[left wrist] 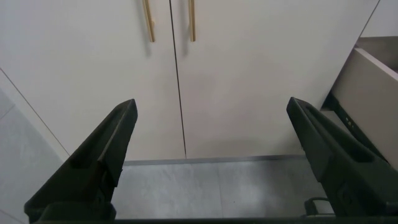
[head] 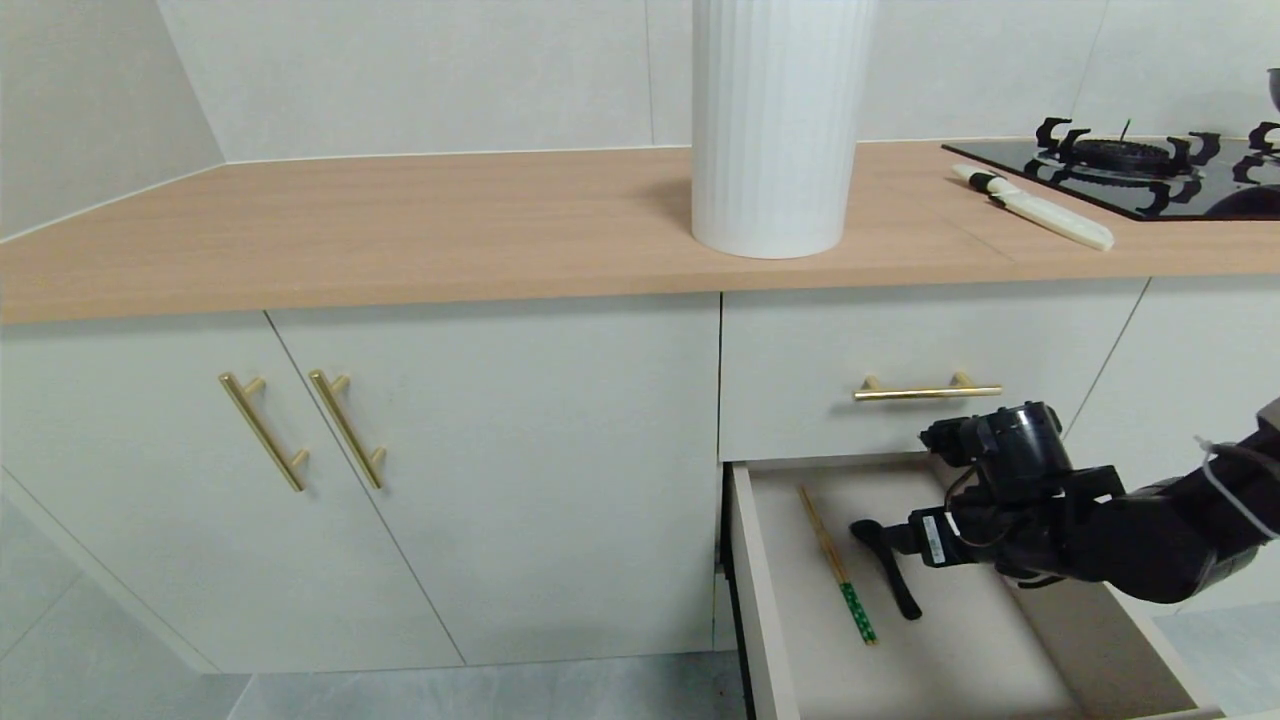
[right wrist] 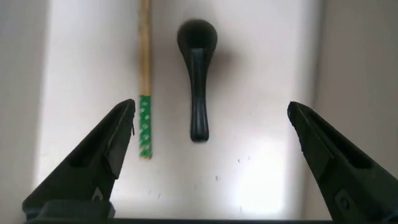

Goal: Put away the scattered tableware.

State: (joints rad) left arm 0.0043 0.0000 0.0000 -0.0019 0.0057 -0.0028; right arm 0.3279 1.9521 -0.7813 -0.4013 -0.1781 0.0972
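- Tableware is partly stowed: the chopsticks [head: 838, 568], green-patterned at one end, and a black spoon [head: 886, 566] are lying side by side on the floor of the drawer [head: 752, 590], in the lower right of the head view, near each other but apart.
- That drawer is standing pulled out beneath the table [head: 400, 230] and is not yet pushed shut.
- Over the drawer, the right tool [right wrist: 210, 112] is hanging with its jaws wide apart and gripping nothing, so the spoon is resting free below it.
- Down by the cabinet doors [left wrist: 180, 74], the left tool [left wrist: 211, 106] is sitting low, jaws likewise spread and carrying nothing.
- At the upper right of the head view, a pale-bladed knife [head: 1035, 208] is lying on the table just beside the hob [head: 1130, 165], so it is probably the one piece waiting to be put away.
- At the upper middle, a tall white ribbed cylinder [head: 775, 130] is standing on the table, and it is looking more like a fixture than tableware.
- By my judgement, the job is running past halfway, with the knife and closing the drawer remaining.
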